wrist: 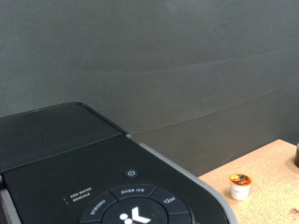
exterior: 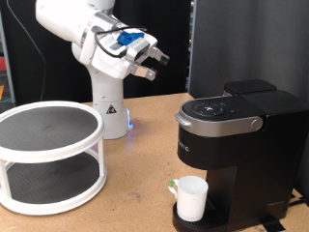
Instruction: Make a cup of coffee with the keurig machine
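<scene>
In the exterior view, the gripper (exterior: pixel 153 60) hangs high in the air, carried on the white arm (exterior: pixel 82 34), and touches nothing. Its dark fingers point toward the view's right; nothing can be seen between them, but they are too small here to tell how far apart they stand. Below the gripper and off to the view's right sits the coffee machine (exterior: pixel 232 145), a black box with a grey band around a closed lid. Lower again, well beneath the gripper, the white cup (exterior: pixel 191 197) stands upright on the machine's drip tray, under the brew head, so the cup looks to be already in place. Down and to the view's left of the gripper is a white two-tier round shelf (exterior: pixel 48 155) on the wooden table (exterior: pixel 135 184), well apart from the hand.

In the wrist view, the fingers themselves do not show. The camera looks down over the machine's top: the closed black lid (wrist: pixel 56 140) and the round button panel (wrist: pixel 131 210) lie ahead of the hand, with a grey backdrop behind. Beyond the machine's edge, a small white coffee pod (wrist: pixel 240 185) with an orange and dark top rests on the table.

As a judgement, the step in hand is the approach to the machine's top. With the lid shut and the pod lying outside, the next move calls for care in lining the fingers with the lid's handle band.
</scene>
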{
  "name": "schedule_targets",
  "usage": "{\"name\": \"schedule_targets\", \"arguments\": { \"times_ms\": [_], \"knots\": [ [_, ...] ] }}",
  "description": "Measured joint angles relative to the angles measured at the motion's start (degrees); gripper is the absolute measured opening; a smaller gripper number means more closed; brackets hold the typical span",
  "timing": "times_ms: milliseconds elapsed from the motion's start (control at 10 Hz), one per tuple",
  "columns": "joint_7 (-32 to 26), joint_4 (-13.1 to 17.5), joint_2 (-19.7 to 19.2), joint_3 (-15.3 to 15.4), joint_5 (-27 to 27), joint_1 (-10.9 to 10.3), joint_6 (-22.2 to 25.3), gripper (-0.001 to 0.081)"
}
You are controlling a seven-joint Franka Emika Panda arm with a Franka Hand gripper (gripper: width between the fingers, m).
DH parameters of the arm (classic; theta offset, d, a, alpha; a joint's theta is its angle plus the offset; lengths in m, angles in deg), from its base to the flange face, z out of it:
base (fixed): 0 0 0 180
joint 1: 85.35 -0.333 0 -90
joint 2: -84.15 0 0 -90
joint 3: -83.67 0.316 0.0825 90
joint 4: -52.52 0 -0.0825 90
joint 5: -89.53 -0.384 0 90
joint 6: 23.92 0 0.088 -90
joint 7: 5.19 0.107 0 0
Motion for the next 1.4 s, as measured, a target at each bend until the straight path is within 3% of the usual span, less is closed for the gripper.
{"name": "schedule_targets", "arguments": {
  "times_ms": [100, 400, 600, 700, 800, 900, 1000, 1100, 1300, 1400],
  "knots": [
    [-0.63, 0.18, 0.38, -0.59, -6.75, -1.25, -0.61, 0.0798],
    [-12.42, 2.40, 2.07, -2.16, -38.58, -7.47, -3.68, 0.0798],
    [-20.34, 3.69, 1.60, -2.28, -58.20, -8.73, -1.55, 0.0798],
    [-18.49, 3.38, 1.60, -2.28, -52.97, -8.74, -1.98, 0.0798],
    [-11.92, 2.82, 1.49, -1.89, -42.76, -8.71, -3.87, 0.0798],
    [-1.74, 2.13, 1.12, -0.80, -30.90, -8.08, -5.00, 0.0798],
    [9.06, 1.40, 0.33, 1.11, -19.52, -6.18, -4.86, 0.0798],
    [16.63, 1.00, -0.31, 2.90, -13.55, -4.30, -4.38, 0.0798],
    [18.14, 0.69, -0.56, 3.38, -12.42, -3.59, -4.23, 0.0798],
    [22.05, 0.84, -1.01, 3.81, -4.03, -1.95, 0.19, 0.0798]
  ]
}}
